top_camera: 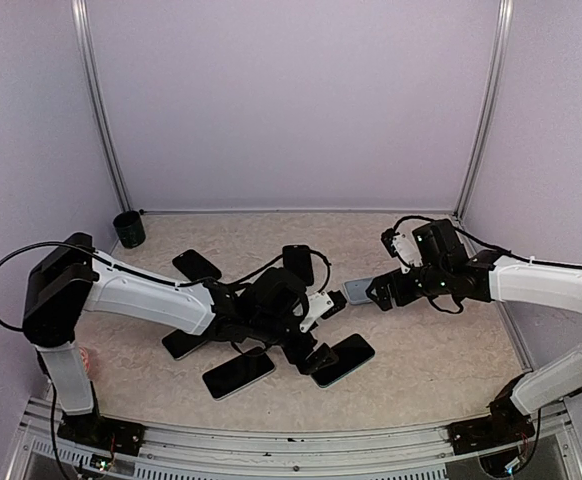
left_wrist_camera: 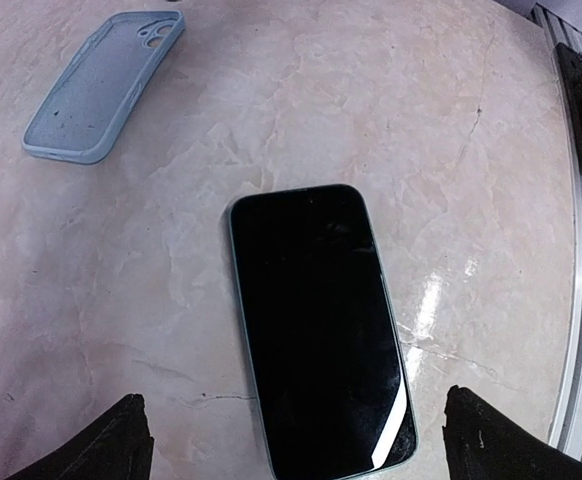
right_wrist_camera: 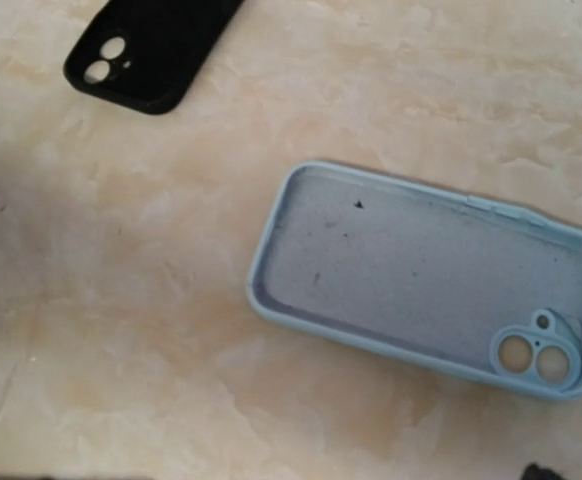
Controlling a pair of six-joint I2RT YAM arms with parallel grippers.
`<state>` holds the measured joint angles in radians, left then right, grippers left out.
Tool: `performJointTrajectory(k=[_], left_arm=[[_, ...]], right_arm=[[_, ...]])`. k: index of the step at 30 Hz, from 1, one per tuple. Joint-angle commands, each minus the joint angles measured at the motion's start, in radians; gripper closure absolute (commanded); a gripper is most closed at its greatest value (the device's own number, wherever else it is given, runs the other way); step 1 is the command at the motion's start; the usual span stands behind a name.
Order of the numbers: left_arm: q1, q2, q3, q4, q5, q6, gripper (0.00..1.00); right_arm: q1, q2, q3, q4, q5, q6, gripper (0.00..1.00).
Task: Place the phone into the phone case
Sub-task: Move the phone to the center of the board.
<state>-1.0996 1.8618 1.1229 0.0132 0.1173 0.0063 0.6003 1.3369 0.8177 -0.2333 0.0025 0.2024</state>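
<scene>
Glossy black phone [left_wrist_camera: 319,330], matte blue case [right_wrist_camera: 421,275]

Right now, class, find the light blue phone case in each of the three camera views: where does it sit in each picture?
Top external: the light blue phone case lies just right of centre.
Left wrist: upper left corner, beyond the phone.
Right wrist: centre right, open side up.
Shared landmark: the beige marbled tabletop.

Pale blue phone case [right_wrist_camera: 426,280], dark-specked inside. Black-screened phone [left_wrist_camera: 316,330], pale teal rim. Plain black second case [right_wrist_camera: 156,45]. Beige table [left_wrist_camera: 371,100], marbled with pale veins. Black cup [top_camera: 129,229] at the table's far-left corner.
</scene>
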Motion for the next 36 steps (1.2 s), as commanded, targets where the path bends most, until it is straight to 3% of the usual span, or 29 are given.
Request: performJointTrajectory(k=[1,26,36], left_arm=[[-0.024,0.050,0.071,-0.058,-0.015,0.040,0.01],[-0.092,0.247,0.225,-0.207,-0.190,0.086,0.01],[-0.106,0.261,0.234,-0.224,-0.166,0.084,0.15]], right_arm=[[-0.002,-0.013,-0.012,0.023,-0.010,0.001,0.01],[-0.039,-0.029,-0.012,0.027,0.000,0.025,0.00],[-0.042,-0.021,-0.017,0.028,-0.001,0.033,0.00]])
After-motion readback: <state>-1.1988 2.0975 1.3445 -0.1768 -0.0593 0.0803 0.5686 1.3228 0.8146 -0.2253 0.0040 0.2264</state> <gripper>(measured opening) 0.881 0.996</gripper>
